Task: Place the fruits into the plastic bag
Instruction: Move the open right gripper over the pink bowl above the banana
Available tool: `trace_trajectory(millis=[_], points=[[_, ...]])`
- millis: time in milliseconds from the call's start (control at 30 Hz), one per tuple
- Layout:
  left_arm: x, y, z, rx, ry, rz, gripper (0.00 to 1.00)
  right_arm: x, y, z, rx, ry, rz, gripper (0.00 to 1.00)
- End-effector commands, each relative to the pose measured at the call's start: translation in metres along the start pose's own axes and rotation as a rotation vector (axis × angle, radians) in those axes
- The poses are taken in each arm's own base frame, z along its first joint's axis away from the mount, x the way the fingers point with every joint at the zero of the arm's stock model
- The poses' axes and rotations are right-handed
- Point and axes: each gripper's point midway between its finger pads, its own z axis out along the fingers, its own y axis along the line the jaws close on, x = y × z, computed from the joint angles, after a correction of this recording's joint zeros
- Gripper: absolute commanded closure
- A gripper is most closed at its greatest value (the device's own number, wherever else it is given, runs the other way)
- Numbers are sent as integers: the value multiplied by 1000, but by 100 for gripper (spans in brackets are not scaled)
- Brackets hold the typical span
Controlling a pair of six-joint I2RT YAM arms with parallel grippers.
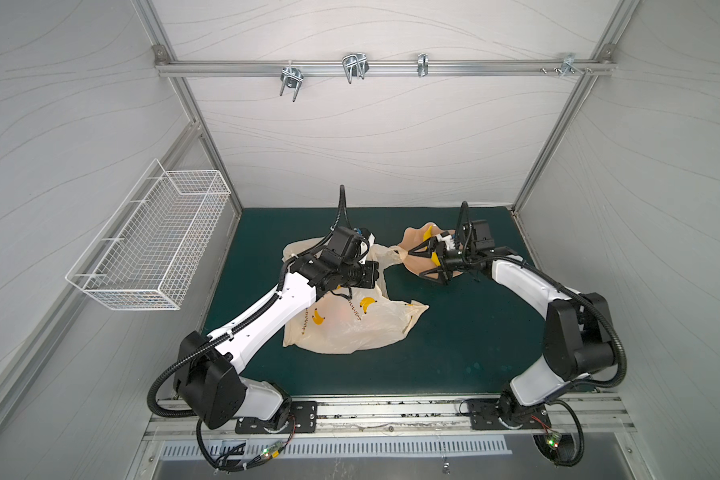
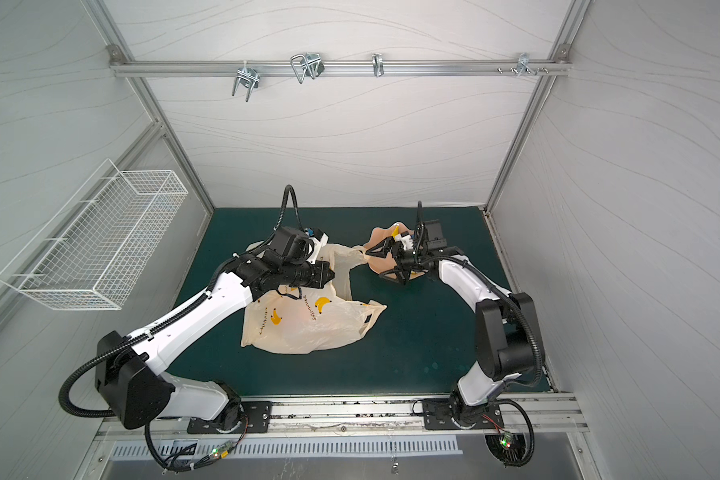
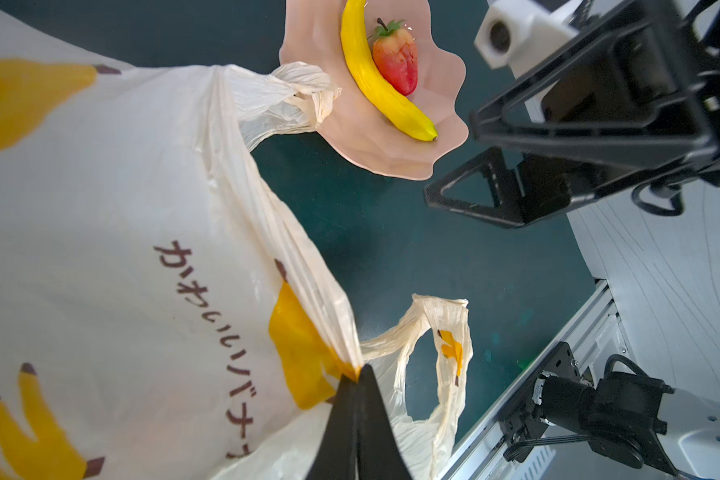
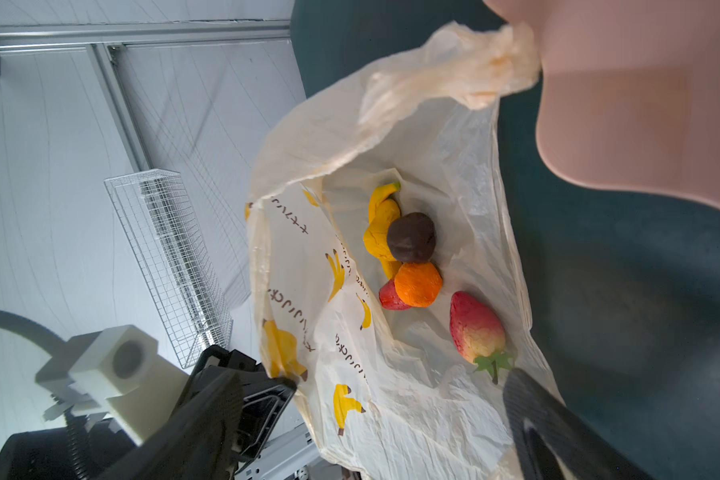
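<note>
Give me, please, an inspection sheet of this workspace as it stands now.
Surface: dark green mat, mostly bare.
Job's things: plastic bag lies on the mat, holding a strawberry, orange, dark brown fruit, yellow fruit and a half-hidden red piece; a banana and second strawberry lie in the pink dish.
Clutter: nothing seen.
Grippers: left pincer shut on the bag's rim; right pincer open, empty, by the dish.
Cables: black conduits run along both arms.
Surroundings: white wire basket on the left wall; metal hooks on the back rail.

cream bag [image 4: 433,124] lies open, fruits [image 4: 417,284] inside (banana [image 3: 381,83], strawberry [image 3: 395,58] outside).
</note>
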Motion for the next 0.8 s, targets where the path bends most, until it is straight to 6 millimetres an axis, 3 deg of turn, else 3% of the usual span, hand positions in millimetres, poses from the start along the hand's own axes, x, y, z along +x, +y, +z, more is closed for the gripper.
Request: trace_trajectory(millis=[0, 533, 767], points=[[-13, -9, -3, 25, -39, 23, 100, 0, -14, -14, 107, -3, -55, 1], [-13, -8, -4, 22, -41, 20, 100, -34, -52, -76, 633, -119, -355, 1], [-13, -9, -5, 21, -38, 25, 100, -40, -59, -83, 695, -128, -420, 3]])
